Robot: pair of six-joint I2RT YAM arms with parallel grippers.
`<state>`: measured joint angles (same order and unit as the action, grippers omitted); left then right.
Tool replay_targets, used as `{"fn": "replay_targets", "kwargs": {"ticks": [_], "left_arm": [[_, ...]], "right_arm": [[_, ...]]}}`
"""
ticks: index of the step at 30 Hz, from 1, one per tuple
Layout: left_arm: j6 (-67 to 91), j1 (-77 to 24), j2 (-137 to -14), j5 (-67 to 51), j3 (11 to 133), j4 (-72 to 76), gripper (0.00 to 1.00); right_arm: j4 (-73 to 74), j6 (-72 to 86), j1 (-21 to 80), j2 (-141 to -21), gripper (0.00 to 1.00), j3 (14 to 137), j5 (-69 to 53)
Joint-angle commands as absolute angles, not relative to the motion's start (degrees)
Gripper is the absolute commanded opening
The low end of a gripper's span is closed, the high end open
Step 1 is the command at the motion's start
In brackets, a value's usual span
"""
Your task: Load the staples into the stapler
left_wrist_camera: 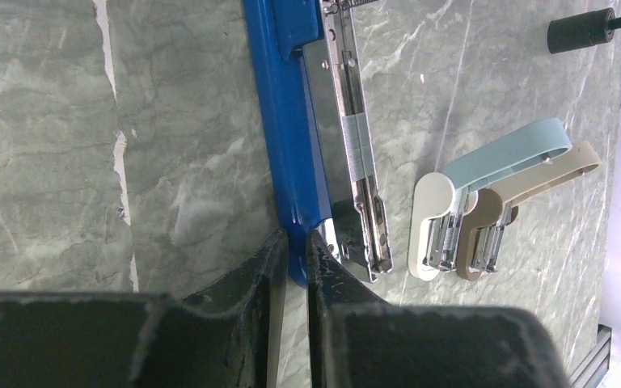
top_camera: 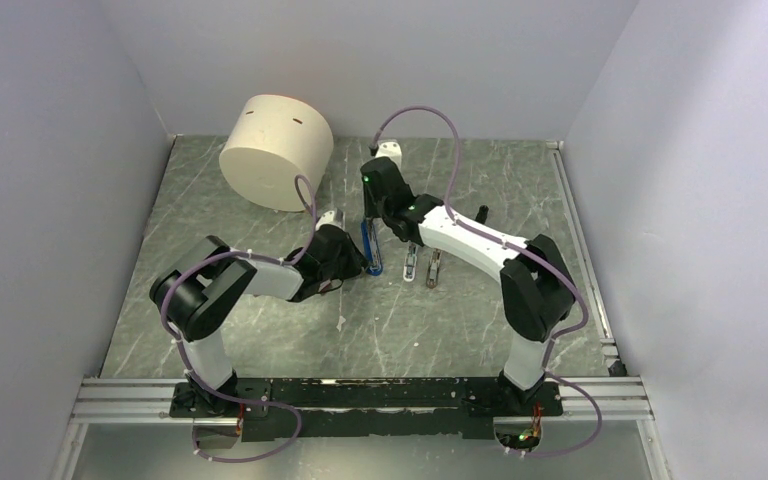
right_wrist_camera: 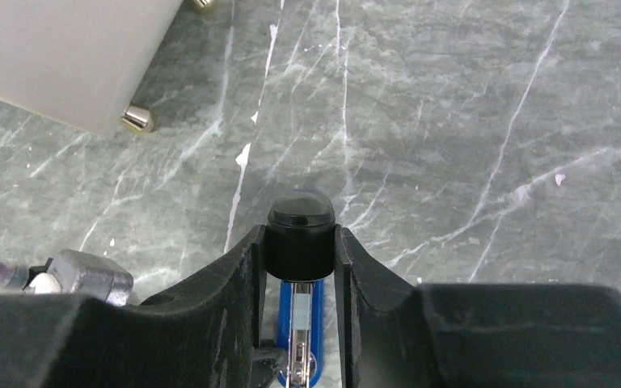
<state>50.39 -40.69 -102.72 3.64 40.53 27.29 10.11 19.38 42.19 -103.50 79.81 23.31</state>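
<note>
Top camera: the blue stapler (top_camera: pixel 371 250) lies flat on the table (top_camera: pixel 460 330). The left gripper (top_camera: pixel 362 264) is at its near end and the right gripper (top_camera: pixel 368 210) at its far end. Beyond the left gripper sits a cream drum (top_camera: pixel 275 150) with two small dark marks on top, too small to read.

Left wrist cam: the left gripper (left_wrist_camera: pixel 295 250) has its fingers nearly pressed together, pinching the tip of the stapler's (left_wrist_camera: pixel 279 121) blue top. The stapler is flipped open and runs straight ahead of the gripper. The staples (left_wrist_camera: pixel 356 145) sit in its metal channel, ahead and slightly right of the fingertips. Further right, a pale-blue mini stapler (left_wrist_camera: pixel 509 153) and a beige mini stapler (left_wrist_camera: pixel 546 174) lie touching side by side. A black cylinder (left_wrist_camera: pixel 582 31) is far ahead on the right.

Right wrist cam: the right gripper (right_wrist_camera: pixel 299 242) is clamped on the stapler's rounded black end, with both fingers touching it. The blue body (right_wrist_camera: pixel 314 323) shows further back between the fingers. The drum's corner (right_wrist_camera: pixel 65 48) is ahead on the left.
</note>
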Motion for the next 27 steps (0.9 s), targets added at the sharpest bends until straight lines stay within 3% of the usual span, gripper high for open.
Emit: {"fn": "replay_targets", "kwargs": {"ticks": [1,27], "left_arm": [[48.4,-41.3,-105.5,7.1,38.6,16.6,0.19],[49.0,-41.3,-105.6,7.3,38.5,16.3,0.19]], "right_arm": [[8.4,20.8,43.0,-100.1,0.17,78.5,24.8],[5.2,22.7,47.8,-94.2,0.15,67.4,27.1]]}}
